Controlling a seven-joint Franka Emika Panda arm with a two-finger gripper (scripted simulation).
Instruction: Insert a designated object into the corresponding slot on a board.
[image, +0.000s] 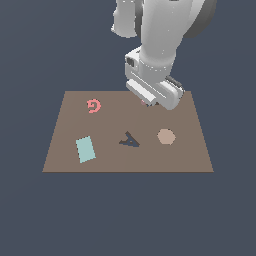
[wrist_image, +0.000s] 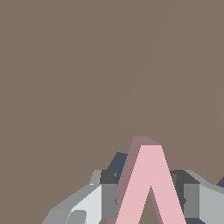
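The brown board (image: 70, 150) lies flat on a dark blue-grey ground. My gripper (image: 148, 103) is low over the board's far side, mostly hidden by my wrist. In the wrist view the gripper (wrist_image: 148, 203) is shut on the pink V piece (wrist_image: 151, 183), with a grey finger pad (wrist_image: 109, 201) against each side. Only a pink sliver of the V (image: 144, 102) shows in the exterior view. No V-shaped slot is clearly in view. A small dark patch (wrist_image: 117, 161) shows behind the V, and I cannot tell what it is.
On the board are a pink G curl (image: 93, 106) at the far left, a teal rectangle (image: 85, 149) at the near left, a dark A-shaped recess with a crossbar (image: 130, 140) in the middle, and a tan hexagon (image: 166, 136) to its right.
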